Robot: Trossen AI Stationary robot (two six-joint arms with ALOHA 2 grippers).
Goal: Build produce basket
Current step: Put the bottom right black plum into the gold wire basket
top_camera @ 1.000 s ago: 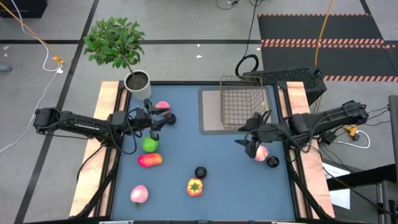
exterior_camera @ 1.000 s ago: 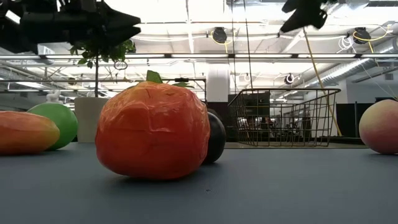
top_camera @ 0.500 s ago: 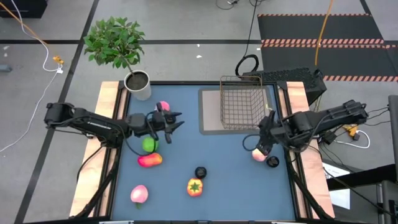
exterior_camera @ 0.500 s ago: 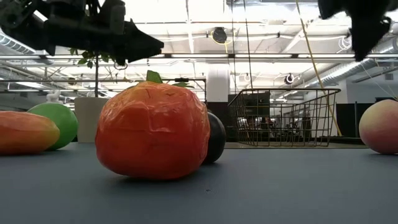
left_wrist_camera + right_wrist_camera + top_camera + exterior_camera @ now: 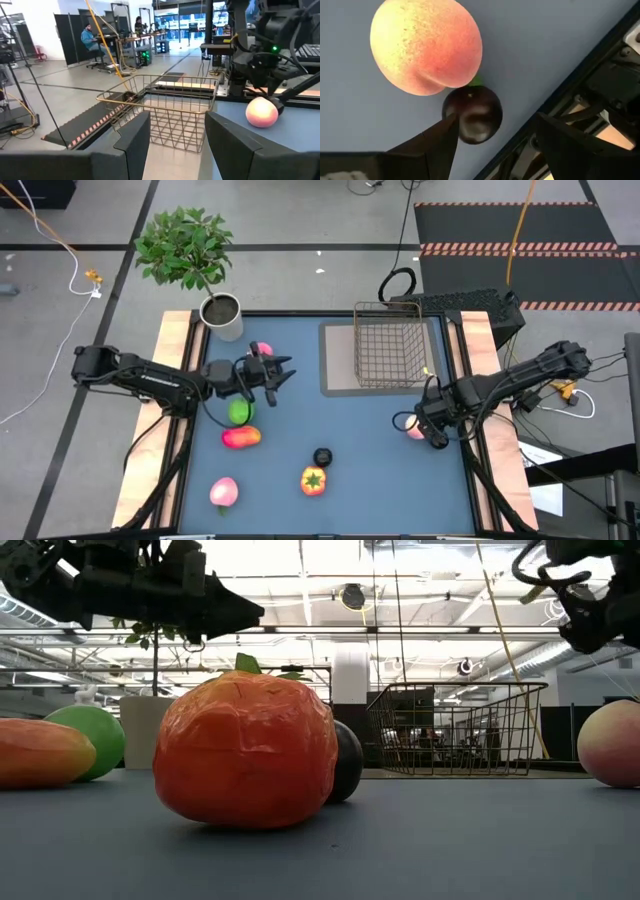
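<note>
From above, you see the empty basket (image 5: 390, 345) at the table's far right. In the right wrist view, your right gripper (image 5: 492, 142) is released above a peach (image 5: 426, 46) touching a dark ball (image 5: 472, 113). In the left wrist view, your left gripper (image 5: 177, 131) is released, holding nothing.

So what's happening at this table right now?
Two arms are set to fill the wire basket with toy produce, and the basket holds nothing yet. The right claw hangs open over a peach and a small dark ball at the table's right edge, gripping neither. The left claw is open and empty above the table, near the pink peach and green apple. A red-orange piece, another peach, an orange pepper and a second dark ball lie loose.
</note>
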